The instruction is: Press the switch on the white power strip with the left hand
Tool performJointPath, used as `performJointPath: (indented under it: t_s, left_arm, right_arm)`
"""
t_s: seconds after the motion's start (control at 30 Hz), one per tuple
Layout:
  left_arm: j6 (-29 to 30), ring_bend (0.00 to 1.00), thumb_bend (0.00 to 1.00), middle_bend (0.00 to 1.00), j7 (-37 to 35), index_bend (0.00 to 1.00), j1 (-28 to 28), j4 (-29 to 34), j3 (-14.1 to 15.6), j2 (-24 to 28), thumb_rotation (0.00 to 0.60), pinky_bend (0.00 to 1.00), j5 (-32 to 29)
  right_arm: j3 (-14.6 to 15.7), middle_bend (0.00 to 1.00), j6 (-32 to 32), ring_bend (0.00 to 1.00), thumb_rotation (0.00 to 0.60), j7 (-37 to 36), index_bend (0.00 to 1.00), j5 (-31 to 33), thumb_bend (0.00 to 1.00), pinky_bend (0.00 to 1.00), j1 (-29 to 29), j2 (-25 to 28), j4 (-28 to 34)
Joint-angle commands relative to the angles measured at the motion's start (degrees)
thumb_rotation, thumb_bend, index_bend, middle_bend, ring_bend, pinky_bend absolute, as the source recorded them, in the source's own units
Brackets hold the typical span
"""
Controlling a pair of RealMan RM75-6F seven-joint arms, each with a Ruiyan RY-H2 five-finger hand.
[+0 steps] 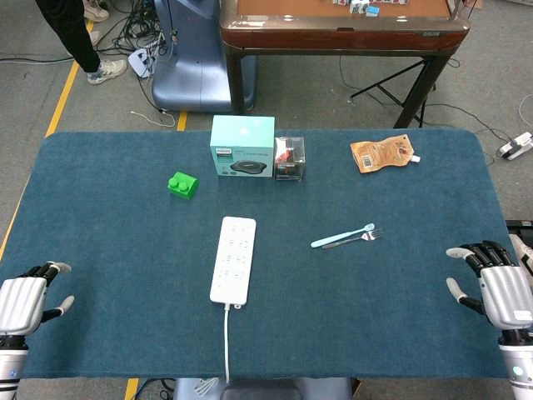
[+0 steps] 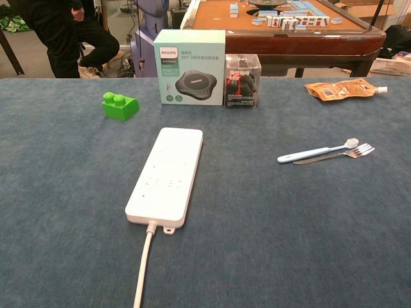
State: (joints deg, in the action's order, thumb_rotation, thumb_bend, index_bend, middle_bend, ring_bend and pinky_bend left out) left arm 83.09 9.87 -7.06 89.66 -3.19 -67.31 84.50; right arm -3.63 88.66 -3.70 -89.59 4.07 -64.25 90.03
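The white power strip (image 1: 233,259) (image 2: 167,174) lies lengthwise in the middle of the blue table, its cord running off the near edge. I cannot make out its switch in either view. My left hand (image 1: 29,297) hovers over the near left corner, fingers apart and holding nothing, far from the strip. At the near right edge my right hand (image 1: 493,279) hovers too, empty with fingers spread. Neither hand shows in the chest view.
A green brick (image 1: 182,184) (image 2: 119,105) sits left of a teal Philips box (image 1: 242,146) (image 2: 189,67) and a small clear box (image 1: 290,157) (image 2: 242,80). A blue toothbrush and a fork (image 1: 346,237) (image 2: 324,153) lie right of the strip. An orange pouch (image 1: 382,153) (image 2: 343,88) is at the far right.
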Motion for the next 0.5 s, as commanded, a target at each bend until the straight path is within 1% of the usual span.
performJointPath:
  t_s: [0.03,0.07,0.1,0.2,0.23,0.37,0.4,0.47,0.5]
  left_arm:
    - [0.3,0.46,0.20,0.44,-0.1,0.48,-0.2,0.0,0.0,0.1,0.600,0.64,0.5]
    - [0.4,0.47,0.20,0.45,-0.1,0.49,-0.3,-0.1,-0.1,0.0,0.600,0.66,0.7]
    - [0.6,0.50,0.20,0.48,0.0,0.50,-0.3,-0.2,-0.1,-0.1,0.600,0.70,0.9]
    - [0.5,0.63,0.20,0.60,0.3,0.50,-0.7,-0.3,-0.1,-0.4,0.600,0.86,1.3]
    - [0.3,0.67,0.20,0.64,0.3,0.50,-1.0,0.0,-0.1,-0.5,0.600,0.89,1.5]
    - [-0.6,0.81,0.20,0.82,0.3,0.45,-2.4,1.4,-0.3,-0.8,0.600,0.98,3.1]
    - [-1.3,0.86,0.20,0.88,0.5,0.43,-3.1,2.1,-0.2,-0.7,0.600,1.00,3.7]
    - [-3.0,0.94,0.21,0.97,1.2,0.40,-4.3,3.6,0.0,-0.3,0.600,1.00,4.4]
    - [-3.9,0.97,0.23,0.99,1.8,0.38,-5.0,4.4,0.1,0.0,0.600,1.00,4.9]
  right_arm:
    - [0.1,0.36,0.5,0.26,0.600,-1.4,0.35,-0.7,0.25,0.18,-0.1,-0.7,-1.1]
    - [0.1,0.36,0.6,0.26,0.600,-1.6,0.35,-0.9,0.25,0.18,0.0,-0.8,-1.4]
    - [0.2,0.36,0.7,0.26,0.600,-1.7,0.35,-1.1,0.25,0.18,0.0,-1.0,-1.6]
    - [0.1,0.36,1.0,0.26,0.600,-1.5,0.35,-1.5,0.25,0.18,0.1,-1.3,-2.3]
    - [0.0,0.36,1.0,0.26,0.600,-1.6,0.35,-1.5,0.25,0.18,0.2,-1.3,-2.4]
    - [-0.4,0.36,0.9,0.27,0.600,-2.5,0.36,-1.3,0.25,0.19,0.5,-1.1,-2.5]
    - [-0.5,0.36,0.8,0.27,0.600,-2.4,0.36,-1.2,0.25,0.19,0.6,-1.0,-2.5]
    - [-0.5,0.36,0.5,0.27,0.600,-1.9,0.36,-1.1,0.26,0.21,0.7,-0.7,-2.1]
    - [-0.4,0.36,0.3,0.27,0.600,-1.6,0.36,-1.1,0.26,0.22,0.7,-0.6,-1.9]
